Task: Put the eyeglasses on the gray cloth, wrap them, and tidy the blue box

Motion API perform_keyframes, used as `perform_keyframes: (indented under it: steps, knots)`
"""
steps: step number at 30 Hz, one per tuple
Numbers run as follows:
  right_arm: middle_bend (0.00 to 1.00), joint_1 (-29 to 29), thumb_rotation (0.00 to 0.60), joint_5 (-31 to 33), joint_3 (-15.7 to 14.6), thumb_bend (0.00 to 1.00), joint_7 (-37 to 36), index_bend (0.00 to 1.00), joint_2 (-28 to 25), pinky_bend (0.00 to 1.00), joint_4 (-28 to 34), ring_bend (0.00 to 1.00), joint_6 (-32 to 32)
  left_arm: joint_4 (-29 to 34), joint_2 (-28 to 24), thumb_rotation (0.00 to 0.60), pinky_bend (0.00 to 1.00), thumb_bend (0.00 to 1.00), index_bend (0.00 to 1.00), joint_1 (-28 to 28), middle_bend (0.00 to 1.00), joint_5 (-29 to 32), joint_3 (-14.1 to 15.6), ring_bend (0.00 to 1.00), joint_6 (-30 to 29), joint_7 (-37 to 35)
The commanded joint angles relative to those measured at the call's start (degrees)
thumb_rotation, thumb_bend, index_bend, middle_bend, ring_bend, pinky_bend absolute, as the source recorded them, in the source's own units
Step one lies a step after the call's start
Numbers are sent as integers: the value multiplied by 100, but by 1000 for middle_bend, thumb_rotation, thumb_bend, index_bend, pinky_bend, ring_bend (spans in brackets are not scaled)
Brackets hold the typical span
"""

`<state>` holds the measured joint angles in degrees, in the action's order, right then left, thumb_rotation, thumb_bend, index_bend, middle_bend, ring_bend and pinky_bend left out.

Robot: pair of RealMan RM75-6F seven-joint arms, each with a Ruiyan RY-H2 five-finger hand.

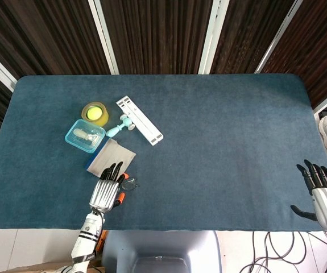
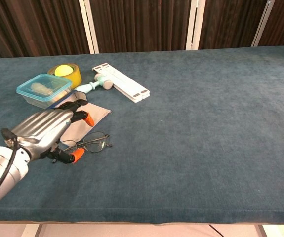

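Note:
The thin wire eyeglasses (image 2: 93, 143) (image 1: 131, 183) lie on the table just in front of the gray cloth (image 2: 96, 113) (image 1: 115, 154). My left hand (image 2: 47, 131) (image 1: 108, 191) hovers over their left lens and the cloth's near edge, fingers apart, holding nothing; its orange-tipped thumb sits beside the frame. A dark blue edge shows under the cloth's left side. The blue-lidded clear box (image 2: 44, 90) (image 1: 85, 135) stands behind the cloth, lid on. My right hand (image 1: 324, 196) is open at the table's near right edge, seen only in the head view.
A yellow tape roll (image 2: 66, 71) (image 1: 95, 112) stands behind the box. A teal-handled tool (image 2: 95, 85) (image 1: 120, 128) and a white slotted bar (image 2: 121, 82) (image 1: 140, 120) lie to the right of it. Bare blue cloth-covered table (image 2: 206, 123) stretches across the middle and right.

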<state>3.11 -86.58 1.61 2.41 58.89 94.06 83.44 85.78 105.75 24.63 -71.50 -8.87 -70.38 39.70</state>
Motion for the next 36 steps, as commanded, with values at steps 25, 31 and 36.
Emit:
perform_keyframes:
  steps: [25, 31, 36]
  knots:
    - [0, -39, 600, -138, -47, 252, -294, 24, -158, 0, 2, 0, 62, -61, 638, 600, 163, 307, 441, 443, 19, 1477, -419, 0, -489, 1696]
    - [0, -33, 600, -131, -48, 252, -279, 23, -160, 0, 3, 0, 42, -157, 657, 600, 170, 333, 519, 517, 67, 1531, -449, 0, -536, 1654]
    - [0, -30, 600, -129, -51, 252, -273, 22, -164, 0, 1, 0, 29, -327, 701, 600, 184, 358, 589, 558, 113, 1577, -445, 20, -527, 1559]
